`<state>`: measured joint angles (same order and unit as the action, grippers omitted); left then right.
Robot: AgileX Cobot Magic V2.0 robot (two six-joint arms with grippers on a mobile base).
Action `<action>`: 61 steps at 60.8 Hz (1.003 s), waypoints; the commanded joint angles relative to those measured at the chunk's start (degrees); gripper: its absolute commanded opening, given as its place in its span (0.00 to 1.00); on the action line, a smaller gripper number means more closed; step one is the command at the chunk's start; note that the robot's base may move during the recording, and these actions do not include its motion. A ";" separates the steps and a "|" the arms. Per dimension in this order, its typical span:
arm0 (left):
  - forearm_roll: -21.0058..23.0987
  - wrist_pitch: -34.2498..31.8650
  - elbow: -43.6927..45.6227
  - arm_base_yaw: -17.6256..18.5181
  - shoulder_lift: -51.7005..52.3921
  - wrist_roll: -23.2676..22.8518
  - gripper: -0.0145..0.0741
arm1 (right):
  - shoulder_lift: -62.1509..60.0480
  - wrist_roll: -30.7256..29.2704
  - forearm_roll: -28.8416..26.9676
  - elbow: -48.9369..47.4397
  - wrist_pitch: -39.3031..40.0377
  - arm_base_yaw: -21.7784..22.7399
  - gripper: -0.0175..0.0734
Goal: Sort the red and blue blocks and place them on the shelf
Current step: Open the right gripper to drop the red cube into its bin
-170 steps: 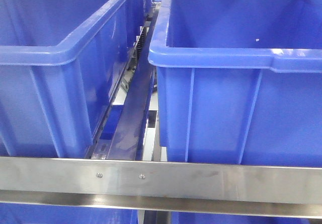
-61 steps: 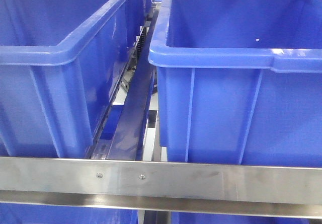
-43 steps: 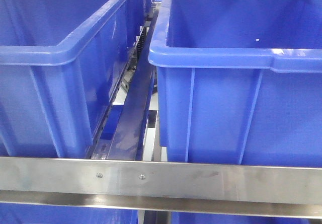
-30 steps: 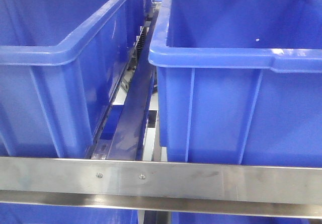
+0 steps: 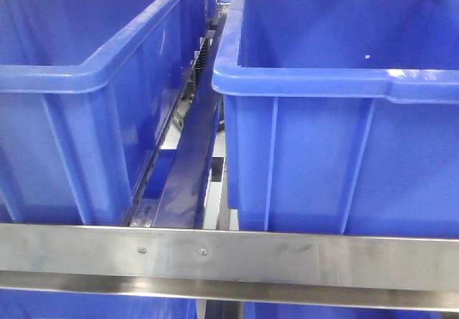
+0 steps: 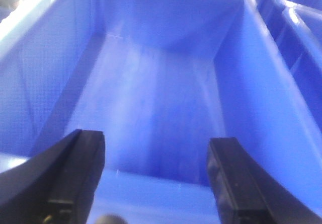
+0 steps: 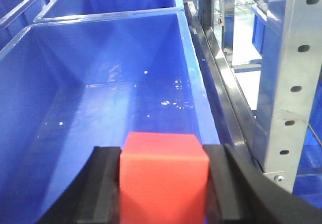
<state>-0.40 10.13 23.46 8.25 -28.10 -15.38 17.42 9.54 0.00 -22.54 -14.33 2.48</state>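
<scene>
Red block (image 7: 163,176): clamped between the black fingers of my right gripper (image 7: 162,183), bottom centre of the right wrist view, held over the open right bin (image 7: 30,48), not yet released. Left gripper (image 6: 151,178): jaws spread wide, empty, above the left bin (image 6: 256,83). Blue block: not visible in any view; placement unconfirmed. Shelf (image 5: 287,258): steel rail across the lower front view. Remaining, by my estimate: drop red

No readable text, labels, brand names, numbers or signs appear on anything in any of the views.
</scene>
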 commanded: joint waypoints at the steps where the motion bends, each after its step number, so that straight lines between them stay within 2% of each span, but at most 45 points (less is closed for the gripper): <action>1: 0.40 -8.45 1.83 -0.12 -0.36 -0.07 0.30 | 1.46 -0.07 0.33 -1.59 7.50 -0.04 0.25; 21: 0.05 -8.41 9.44 -0.12 -10.13 -0.07 0.31 | 14.22 -0.07 1.58 -6.56 11.86 -6.08 0.25; 27: 0.05 -8.41 12.00 0.27 -13.44 -0.03 0.41 | 17.60 -0.07 3.18 -8.24 14.33 -7.17 0.29; 31: -0.07 -8.41 13.37 0.65 -15.45 -0.03 0.55 | 19.55 -0.07 4.14 -9.44 15.18 -7.39 0.40; 38: -0.07 -8.12 14.80 1.17 -17.92 -0.03 0.77 | 21.67 -0.07 4.49 -11.03 15.53 -7.39 0.74; 41: -0.07 -7.45 15.27 1.31 -18.62 -0.03 0.80 | 22.47 -0.07 4.80 -11.47 15.66 -7.39 0.86; 43: -0.07 -7.45 15.27 1.31 -18.96 -0.03 0.80 | 22.80 -0.07 5.20 -11.47 15.98 -7.39 0.89; 52: -0.07 -7.56 15.27 1.31 -18.96 -0.03 0.80 | 23.60 -0.07 7.88 -11.47 15.46 -7.39 0.84; 56: -0.07 -7.68 15.27 1.31 -18.96 -0.03 0.77 | 23.60 -0.07 7.95 -11.47 15.35 -7.39 0.77; 58: -0.07 -7.68 15.27 1.31 -18.96 -0.03 0.71 | 23.60 -0.07 7.95 -11.47 15.35 -7.39 0.68; 61: -0.07 -7.55 15.27 1.31 -18.85 -0.03 0.54 | 23.51 -0.07 7.95 -11.47 15.30 -7.39 0.44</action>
<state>-0.51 7.31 36.53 9.21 -47.36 -15.38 41.07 9.54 7.10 -31.91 -3.92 -4.90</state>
